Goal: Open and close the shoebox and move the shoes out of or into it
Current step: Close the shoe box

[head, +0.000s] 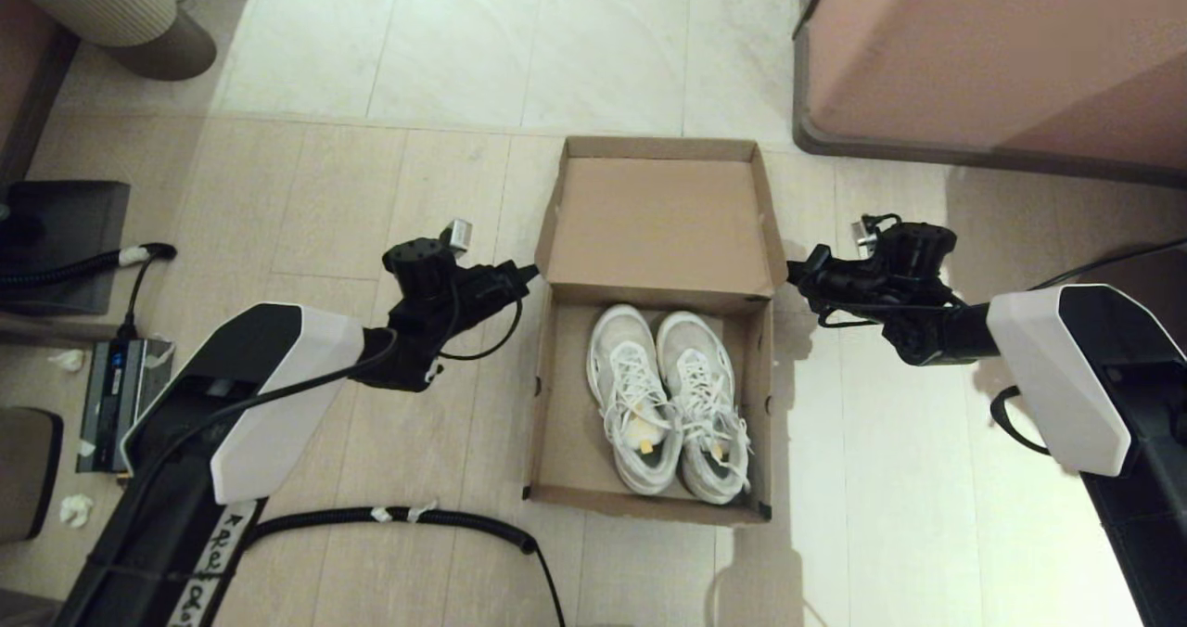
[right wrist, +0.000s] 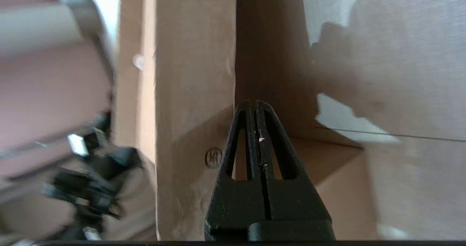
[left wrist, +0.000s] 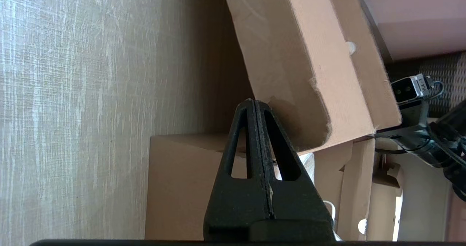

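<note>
Inside open shoebox (head: 556, 423), shoes (head: 668, 400), side by side

Two shoes (head: 670, 403), one shoebox (head: 556, 423), two end effectors.

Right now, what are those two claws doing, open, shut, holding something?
Left gripper: shut, holding nothing, tip beside the shoebox lid.
Right gripper: shut, holding nothing, tip at the lid's other side.

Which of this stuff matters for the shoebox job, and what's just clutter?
Job:
shoebox, lid up
shoes inside it
left gripper, shut, at the lid's left edge
right gripper, shut, at its right edge

Clutter:
black hose
crumpled paper
pink furniture
</note>
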### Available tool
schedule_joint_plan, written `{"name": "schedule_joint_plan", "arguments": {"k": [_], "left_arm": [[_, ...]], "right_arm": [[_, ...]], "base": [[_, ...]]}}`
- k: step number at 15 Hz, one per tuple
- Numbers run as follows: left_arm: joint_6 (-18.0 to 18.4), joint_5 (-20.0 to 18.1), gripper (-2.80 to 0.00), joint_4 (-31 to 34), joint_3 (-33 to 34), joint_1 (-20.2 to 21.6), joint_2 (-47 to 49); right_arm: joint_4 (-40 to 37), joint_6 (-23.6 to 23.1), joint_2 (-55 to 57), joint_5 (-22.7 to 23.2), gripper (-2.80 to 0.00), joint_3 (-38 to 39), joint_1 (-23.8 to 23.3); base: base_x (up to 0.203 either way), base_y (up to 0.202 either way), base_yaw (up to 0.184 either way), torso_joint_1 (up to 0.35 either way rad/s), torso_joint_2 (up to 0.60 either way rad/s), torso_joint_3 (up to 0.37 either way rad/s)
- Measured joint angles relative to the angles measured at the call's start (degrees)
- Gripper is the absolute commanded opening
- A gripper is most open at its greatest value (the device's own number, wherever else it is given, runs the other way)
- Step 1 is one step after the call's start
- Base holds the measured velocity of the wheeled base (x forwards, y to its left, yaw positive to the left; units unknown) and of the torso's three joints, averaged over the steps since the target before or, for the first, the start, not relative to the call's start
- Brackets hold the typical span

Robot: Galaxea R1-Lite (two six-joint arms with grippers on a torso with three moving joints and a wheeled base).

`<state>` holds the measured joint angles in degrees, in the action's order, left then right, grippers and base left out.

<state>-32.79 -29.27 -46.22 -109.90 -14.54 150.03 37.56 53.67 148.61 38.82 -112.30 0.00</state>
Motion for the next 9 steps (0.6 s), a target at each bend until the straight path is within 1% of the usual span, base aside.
{"name": "schedule_joint_plan", "arguments": {"k": [4,6,9], "left_arm": [[0.02,-0.15,-2.80,0.14,0.00,-0.59,0.27],[0.02,-0.17,-2.80,0.06,0.00,-0.56,0.28],[0.00,-0.17,-2.80,-0.10,0.00,-0.57,0.28]], "right_arm": [[1.99,6.91,-0.07,1.47,-2.80,-0.02,0.86],[5.22,11.35,-0.18,4.74,-2.80,-0.02,0.88],[10.06,17.91,-0.75,6.60,-2.80,0.06,0.79]], "base": [[0.000,0.000,0.000,0.000,0.00,0.000],[0.000,0.000,0.000,0.000,0.00,0.000],[0.000,0.000,0.000,0.000,0.00,0.000]]}}
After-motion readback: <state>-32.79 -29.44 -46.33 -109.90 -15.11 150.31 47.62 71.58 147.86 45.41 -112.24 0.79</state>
